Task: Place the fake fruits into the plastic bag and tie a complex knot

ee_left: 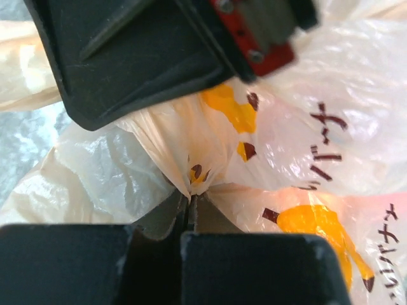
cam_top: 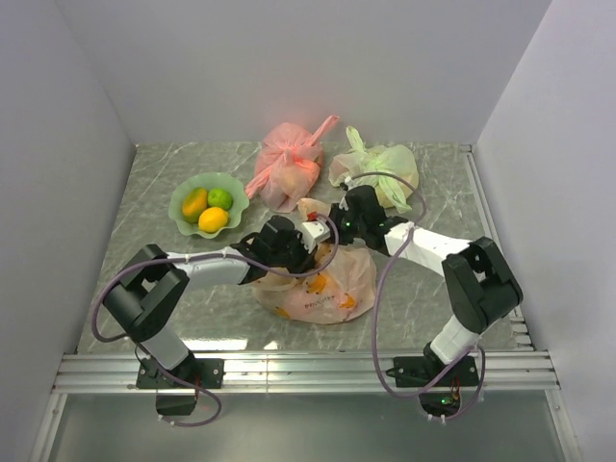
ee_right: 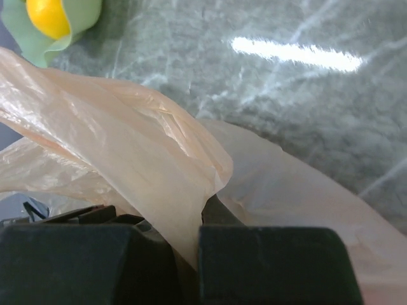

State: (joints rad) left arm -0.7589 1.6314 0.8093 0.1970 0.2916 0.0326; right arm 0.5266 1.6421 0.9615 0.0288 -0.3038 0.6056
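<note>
left gripper clamped on plastic bag fold between its fingertips, right gripper pinching another fold, green dish far ahead-left

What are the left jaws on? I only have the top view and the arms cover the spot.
Observer: The left wrist view shows the left jaws shut on a gathered fold of the peach bag.
Operator: And the right?
Observer: The right jaws are shut on a strip of the same bag. It rises from between them.
Operator: Where on the bag is the left pinch?
Observer: It is on printed plastic, with orange figures and dark lettering right beside it.
</note>
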